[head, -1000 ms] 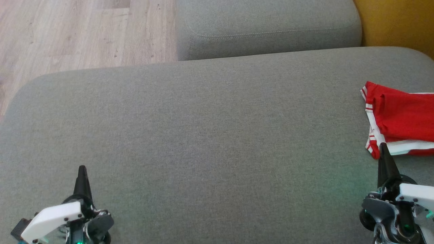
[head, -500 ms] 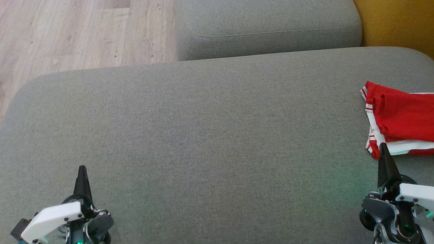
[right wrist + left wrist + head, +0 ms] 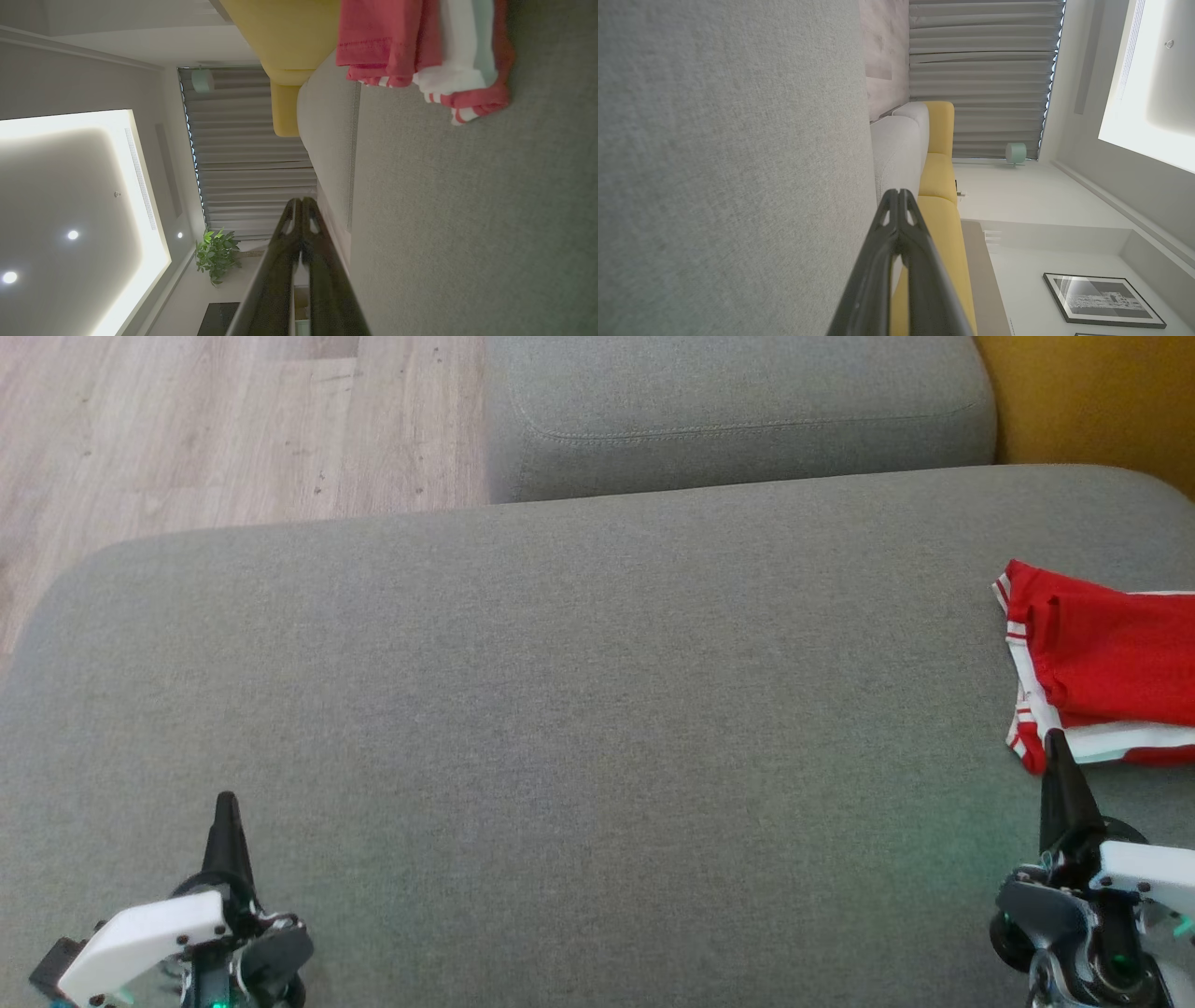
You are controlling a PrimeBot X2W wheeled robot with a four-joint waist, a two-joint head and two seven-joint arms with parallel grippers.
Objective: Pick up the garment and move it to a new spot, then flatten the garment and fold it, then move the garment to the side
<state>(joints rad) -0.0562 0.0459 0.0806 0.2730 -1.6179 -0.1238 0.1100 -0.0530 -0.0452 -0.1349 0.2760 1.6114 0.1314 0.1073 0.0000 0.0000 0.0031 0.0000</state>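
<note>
The garment (image 3: 1111, 663) is red with white stripes and lies folded at the right edge of the grey sofa cushion (image 3: 579, 709); the right wrist view shows the garment (image 3: 420, 46) at the top. My right gripper (image 3: 1056, 739) is shut and empty, its tip just in front of the garment's near edge. Its fingers (image 3: 301, 205) are pressed together in its own wrist view. My left gripper (image 3: 226, 800) rests shut and empty over the cushion's near left, far from the garment. Its fingers (image 3: 899, 196) also meet at the tip.
A second grey cushion (image 3: 738, 411) sits behind the main one. Wooden floor (image 3: 187, 429) lies at the far left, and a yellow seat (image 3: 1102, 401) stands at the far right. The middle of the big cushion is bare fabric.
</note>
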